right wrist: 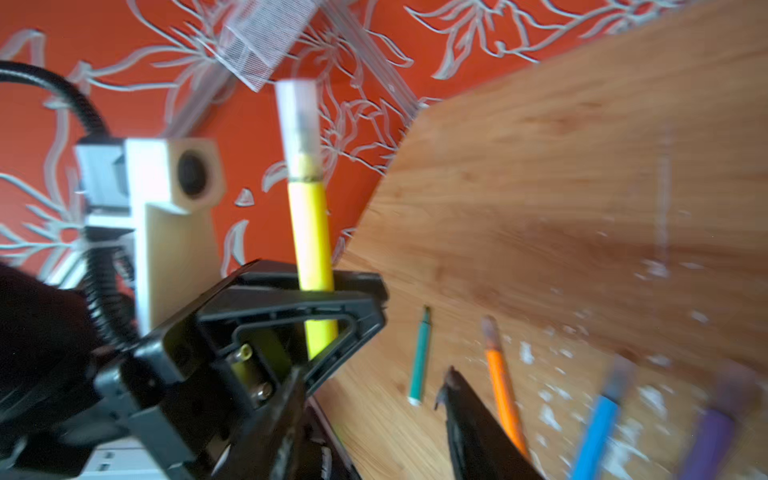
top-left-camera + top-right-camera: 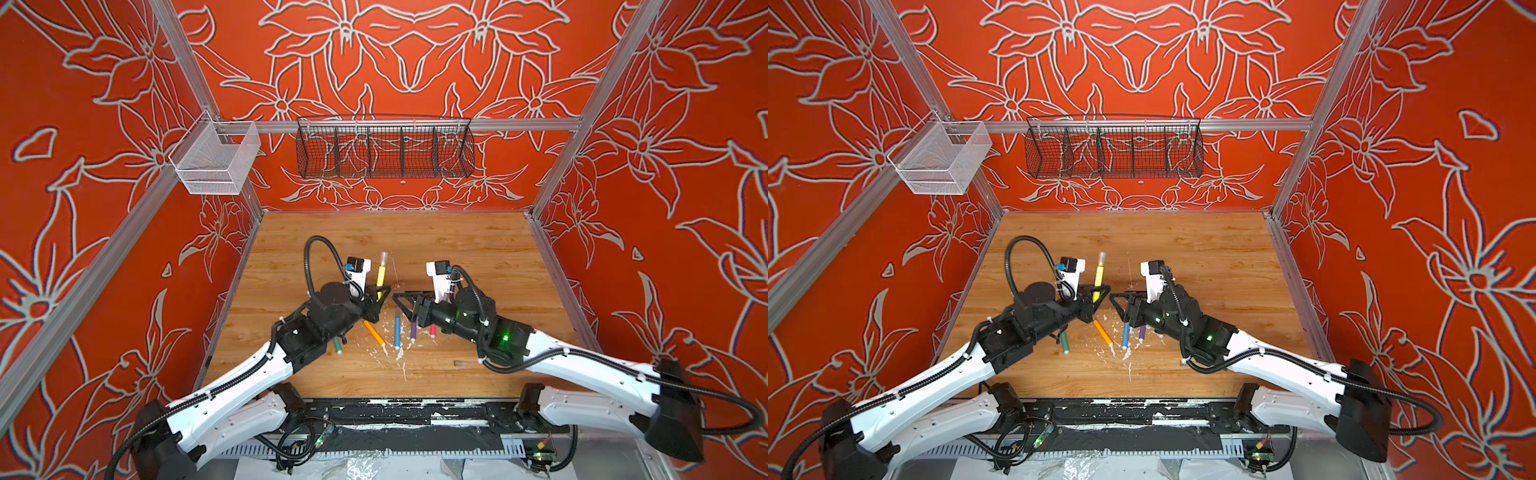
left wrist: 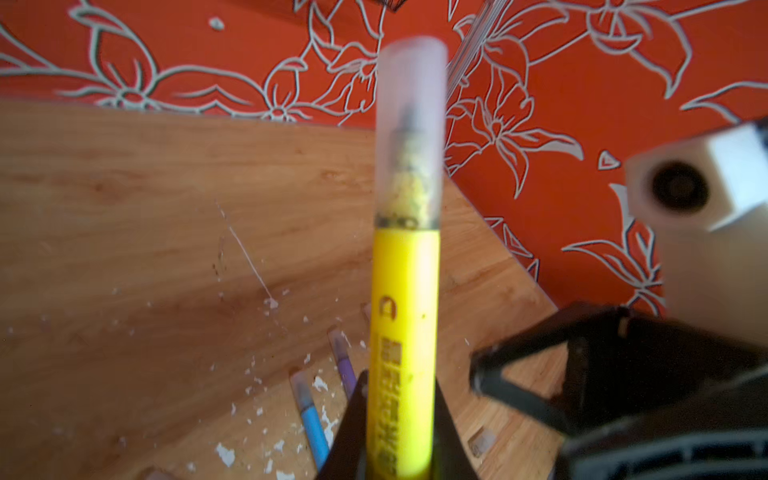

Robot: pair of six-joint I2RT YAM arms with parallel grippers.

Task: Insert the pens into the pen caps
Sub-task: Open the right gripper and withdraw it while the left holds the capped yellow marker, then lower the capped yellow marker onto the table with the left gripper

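On the wooden counter [image 2: 457, 249], furthest left, I see the green pen [image 2: 337, 345] lying flat, its upper end hidden under the left arm, its white end toward me. Just right of it the orange pen [image 2: 374, 332] lies at a slant. Above the orange pen, the left pincer [image 2: 380, 291] is raised off the counter and clamped tight on the lower barrel of the yellow pen [image 2: 380, 276], which stands close to upright. A translucent pen cap [image 3: 411, 124] sits fully seated over its upper end, and the left wrist view shows the tip inside it. Next come the blue pen [image 2: 397, 332] and the purple pen [image 2: 413, 332], lying near each other among white paint flecks [image 2: 386, 351]. In the left wrist view both carry a translucent cap. The right pincer [image 2: 401, 301] hangs above these two, just beside the left pincer without touching it. In the right wrist view its jaws stand partly apart with nothing between them. The pink pen [image 2: 432, 330] shows only one short end from under the right arm. Furthest right, a loose pen cap [image 2: 459, 363] lies on its side on bare wood, well apart from the pens.
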